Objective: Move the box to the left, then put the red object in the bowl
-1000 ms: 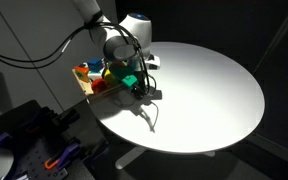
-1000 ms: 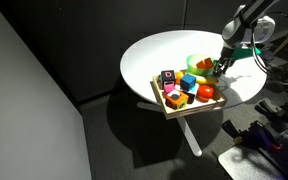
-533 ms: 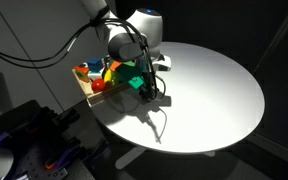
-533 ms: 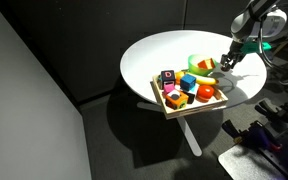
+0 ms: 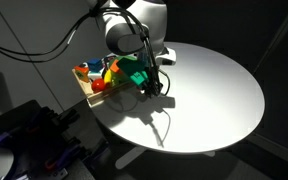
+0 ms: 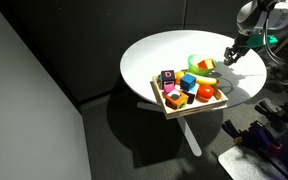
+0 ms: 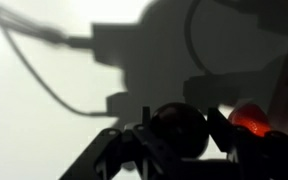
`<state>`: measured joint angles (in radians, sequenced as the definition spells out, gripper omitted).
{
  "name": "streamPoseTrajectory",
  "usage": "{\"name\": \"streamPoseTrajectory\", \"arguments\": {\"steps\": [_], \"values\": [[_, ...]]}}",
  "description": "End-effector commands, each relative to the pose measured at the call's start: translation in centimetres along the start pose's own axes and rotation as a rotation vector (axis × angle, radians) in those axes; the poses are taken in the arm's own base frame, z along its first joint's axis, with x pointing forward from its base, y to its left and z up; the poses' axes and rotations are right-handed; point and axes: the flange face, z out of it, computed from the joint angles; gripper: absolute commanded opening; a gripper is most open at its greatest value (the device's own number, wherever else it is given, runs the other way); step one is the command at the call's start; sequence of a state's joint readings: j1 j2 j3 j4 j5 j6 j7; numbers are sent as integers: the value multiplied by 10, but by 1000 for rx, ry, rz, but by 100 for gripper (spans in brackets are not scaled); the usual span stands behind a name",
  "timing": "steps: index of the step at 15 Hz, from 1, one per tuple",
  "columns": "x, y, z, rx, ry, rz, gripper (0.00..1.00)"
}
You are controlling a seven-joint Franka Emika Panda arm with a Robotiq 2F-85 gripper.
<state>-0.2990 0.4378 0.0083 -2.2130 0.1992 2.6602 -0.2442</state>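
- The tool (image 6: pixel 231 58) is hovering above the round white desk (image 6: pixel 154 55), just past the far corner of the shallow wooden tray (image 6: pixel 162 102). It is touching nothing on the tray. Hanging at this height is probably keeping it clear of the tray's rim and contents while it travels.
- The tool is showing too small and too dark in both exterior views, so I cannot tell how far apart its fingers are standing or whether they are gripping anything.
- In the wrist view the tool is showing only as a black silhouette along the bottom edge. A red-orange glow (image 7: pixel 249 118) is sitting at its right side. I cannot tell whether that is the task's thing or only a light.
- The glossy red rounded object (image 6: pixel 206 92) is lying inside the tray, in a corner away from the tool and packed close among the coloured blocks (image 6: pixel 174 95). It looks smooth and ball-like, so it may be inclined to roll once freed.
- The small round bright green plastic bowl (image 6: pixel 197 64) is standing upright inside the tray, in the corner nearest the tool. That is making for a short carry.
- No separate box is showing. The tray is probably the box meant.
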Motion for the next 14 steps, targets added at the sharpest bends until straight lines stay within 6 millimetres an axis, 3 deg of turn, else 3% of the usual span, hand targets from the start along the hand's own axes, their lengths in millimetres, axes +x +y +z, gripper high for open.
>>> {"name": "streamPoseTrajectory", "arguments": {"steps": [1, 14], "values": [[-7, -10, -25, 50, 22, -27, 34], [-22, -62, -79, 145, 130, -96, 34]]}}
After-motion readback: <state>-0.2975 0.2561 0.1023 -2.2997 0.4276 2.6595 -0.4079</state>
